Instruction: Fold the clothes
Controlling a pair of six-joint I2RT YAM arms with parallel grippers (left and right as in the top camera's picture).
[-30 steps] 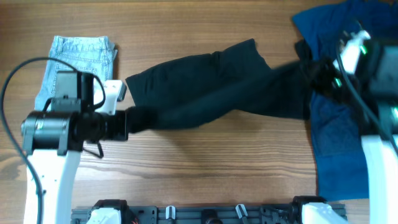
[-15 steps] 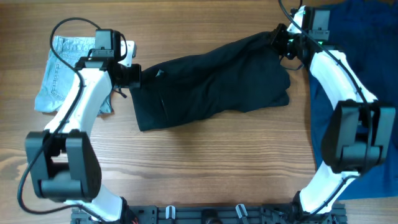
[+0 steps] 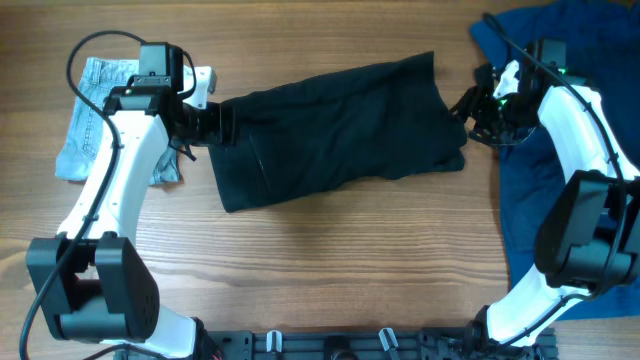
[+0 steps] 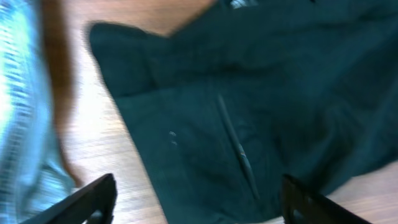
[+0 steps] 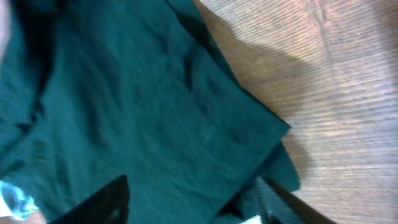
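- Overhead, we start at the far left, where the light-blue denim shorts [image 3: 85, 120] lie folded on the desk [image 3: 330, 270], partly under the left arm and apart from the work in hand.
- Next comes the left claw [image 3: 220, 125], sitting at the upper-left corner of the black shorts [image 3: 340, 125]. In its wrist view the two fingers stand spread wide with dark fabric lying flat between and beyond them, and nothing is pinched. We cannot tell whether the tips brush the cloth.
- The black shorts fill the middle of the desk as a rough flat slab. Their long axis runs left to right and rises a little toward the right end. They lie to the right of the left claw and to the left of the right one, so each arm is nearest its own end.
- We find the right claw [image 3: 472, 115] just beside the right edge of the shorts. Its wrist view shows the fingers parted over a corner of the cloth and bare wood, gripping nothing.
- At the far right the royal-blue garment [image 3: 540, 220] sprawls under the right arm, unfolded.
- We judge that the next move depends on the long axis: each claw would take its own end and bring the two ends together.
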